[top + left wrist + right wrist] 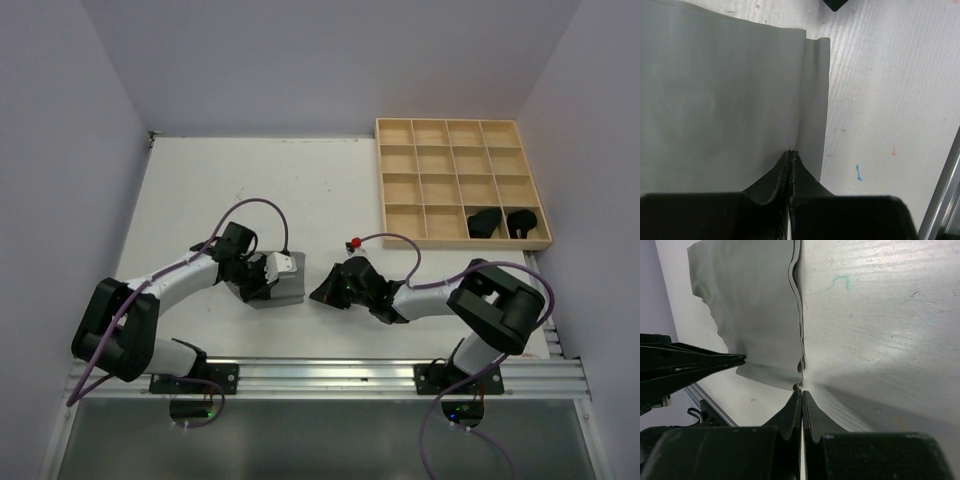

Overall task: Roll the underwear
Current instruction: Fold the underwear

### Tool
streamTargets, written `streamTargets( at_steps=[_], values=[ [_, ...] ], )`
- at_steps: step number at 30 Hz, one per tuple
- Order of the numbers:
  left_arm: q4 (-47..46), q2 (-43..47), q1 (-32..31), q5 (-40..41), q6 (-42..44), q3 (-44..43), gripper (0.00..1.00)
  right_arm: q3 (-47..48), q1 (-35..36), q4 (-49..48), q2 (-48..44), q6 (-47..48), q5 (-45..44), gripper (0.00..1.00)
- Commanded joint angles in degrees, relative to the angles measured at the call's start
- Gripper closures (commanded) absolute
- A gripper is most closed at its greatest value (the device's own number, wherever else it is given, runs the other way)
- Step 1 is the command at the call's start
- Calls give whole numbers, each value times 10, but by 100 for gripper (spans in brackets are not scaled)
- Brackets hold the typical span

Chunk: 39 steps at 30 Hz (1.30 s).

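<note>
in the wooden grid tray, upper right of the top view, black briefs sit in the bottom row's two rightmost cells. grey underwear lies flat on the desk, lower centre. the left end effector pinches its fold; the right end effector, pressed together, is just short of its hem.

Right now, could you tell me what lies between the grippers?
The grey underwear spans from left gripper almost to right gripper, clearest in the right wrist view.
</note>
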State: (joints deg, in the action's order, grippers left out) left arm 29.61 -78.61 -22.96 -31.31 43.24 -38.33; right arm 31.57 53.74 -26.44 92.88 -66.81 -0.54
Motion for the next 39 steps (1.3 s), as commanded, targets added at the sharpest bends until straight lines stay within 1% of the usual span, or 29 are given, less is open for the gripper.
streamTargets(
  at_steps=[1, 7, 8, 9, 10, 12, 13, 16, 22, 27, 30, 32, 36, 37, 39],
  values=[
    [4, -15, -3, -12, 16, 5, 100, 3, 2, 4, -26, 17, -21, 100],
    [5, -2, -2, -13, 27, 7, 100, 42, 3, 42, -41, 58, -25, 100],
    [9, -1, -2, -16, 29, 5, 100, 51, 3, 50, -43, 77, -24, 100],
    [18, -1, -2, -16, 38, 3, 98, 59, 3, 70, -43, 85, -25, 98],
    [23, 3, -2, -16, 45, 2, 84, 73, 3, 80, -45, 94, -26, 98],
    [39, 16, -2, -21, 69, 2, 78, 83, 2, 99, -51, 116, -29, 97],
    [42, 35, -2, -22, 75, 3, 72, 88, 2, 104, -53, 121, -32, 96],
    [59, 71, -2, -33, 98, 5, 65, 101, 2, 124, -58, 149, -26, 94],
    [86, 72, -3, -18, 146, 23, 62, 146, 1, 160, -41, 205, -7, 94],
    [53, 63, -3, 7, 149, 47, 61, 152, -20, 154, -30, 201, 4, 94],
    [31, 42, -3, 27, 150, 59, 61, 149, -35, 152, -30, 197, 18, 94],
    [18, 31, -3, 35, 149, 65, 64, 148, -42, 152, -31, 199, 24, 94],
    [12, 29, -3, 38, 149, 74, 76, 150, -56, 158, -34, 208, 28, 94],
    [12, 30, -3, 40, 150, 75, 82, 152, -59, 158, -34, 213, 31, 94],
    [29, 31, -3, 36, 162, 73, 89, 156, -64, 161, -34, 217, 36, 94]
  ],
)
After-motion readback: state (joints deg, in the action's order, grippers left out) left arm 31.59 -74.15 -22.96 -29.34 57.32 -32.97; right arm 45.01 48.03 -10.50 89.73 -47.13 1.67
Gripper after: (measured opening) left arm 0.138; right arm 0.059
